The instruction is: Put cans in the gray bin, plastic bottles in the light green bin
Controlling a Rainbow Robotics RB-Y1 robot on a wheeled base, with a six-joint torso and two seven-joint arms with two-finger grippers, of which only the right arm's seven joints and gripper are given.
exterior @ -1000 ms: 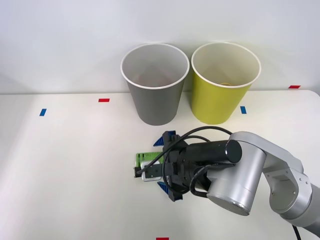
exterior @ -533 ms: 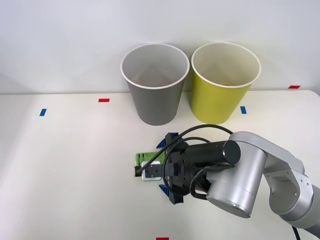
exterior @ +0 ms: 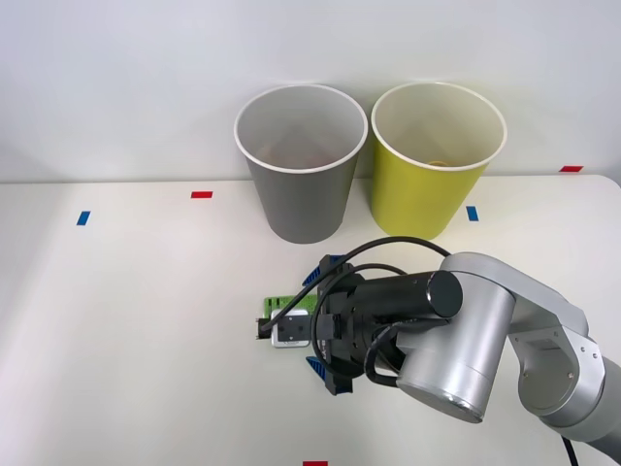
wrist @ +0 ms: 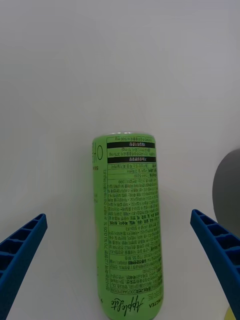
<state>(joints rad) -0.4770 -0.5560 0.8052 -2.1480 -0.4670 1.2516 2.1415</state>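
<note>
I count two bins at the far side of my white desk [exterior: 116,330], standing side by side and nearly touching: the gray bin [exterior: 301,165] on the left and the light green bin [exterior: 437,165] on the right, both upright with white rims. There is one green drink can [wrist: 131,225], lying on its side on the desk in front of the gray bin, and only its green end [exterior: 279,307] peeks out past my wrist from the front camera. My right hand [exterior: 323,325] sits low over it, spread wide, one blue ribbed finger [exterior: 327,269] toward the bins and the other toward me, with the can between them and neither finger touching it. My wrist camera gives me what the front one hides: the can's label with dense dark print, running lengthwise between both fingers [wrist: 22,240], and a sliver of gray bin wall at the edge. The black gripper and wrist camera cover most of the can from the front. Small red and blue tape marks [exterior: 201,194] dot the desk
</note>
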